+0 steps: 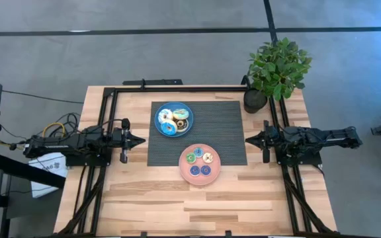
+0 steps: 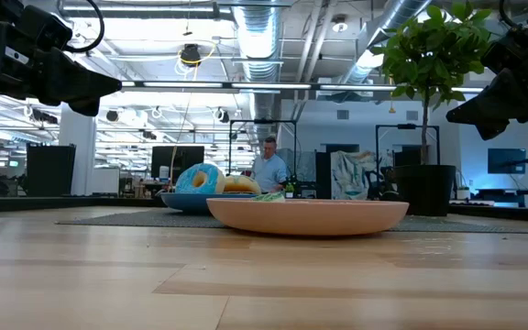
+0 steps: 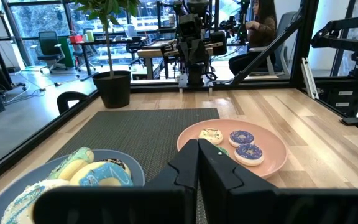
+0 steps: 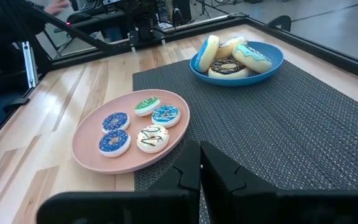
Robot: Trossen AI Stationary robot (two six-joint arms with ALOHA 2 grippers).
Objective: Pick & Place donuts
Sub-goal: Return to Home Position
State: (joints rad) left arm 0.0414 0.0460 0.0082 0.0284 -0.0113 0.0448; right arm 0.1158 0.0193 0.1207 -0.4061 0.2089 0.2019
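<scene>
pale wood table [image 1: 177,198] carries a dark mat [image 1: 230,125] with everything sorted: large donuts [image 1: 167,124] piled on the blue plate [image 1: 190,110], small donuts [image 1: 206,170] flat on the pink plate [image 1: 214,175]. they look light, stiff and glossy, so pinching one side of a ring, a finger through the hole, seems safest. left gripper [image 1: 139,139] and right gripper [image 1: 249,139] rest closed and empty beside the mat's opposite edges, bare wood around them, the potted plant [image 1: 276,66] near the right arm.

Your mat [image 4: 303,130] is dark grey and ribbed. On it, the blue plate [image 4: 272,67] holds a pale-blue donut [image 4: 251,56] and a dark brown donut [image 4: 229,68] drizzled white. At the mat's edge, the pink plate [image 4: 92,155] holds violet-blue speckled donuts [image 4: 115,121], a green donut [image 4: 146,105], a teal donut [image 4: 165,114] and a white donut [image 4: 152,138] squiggled dark.
</scene>
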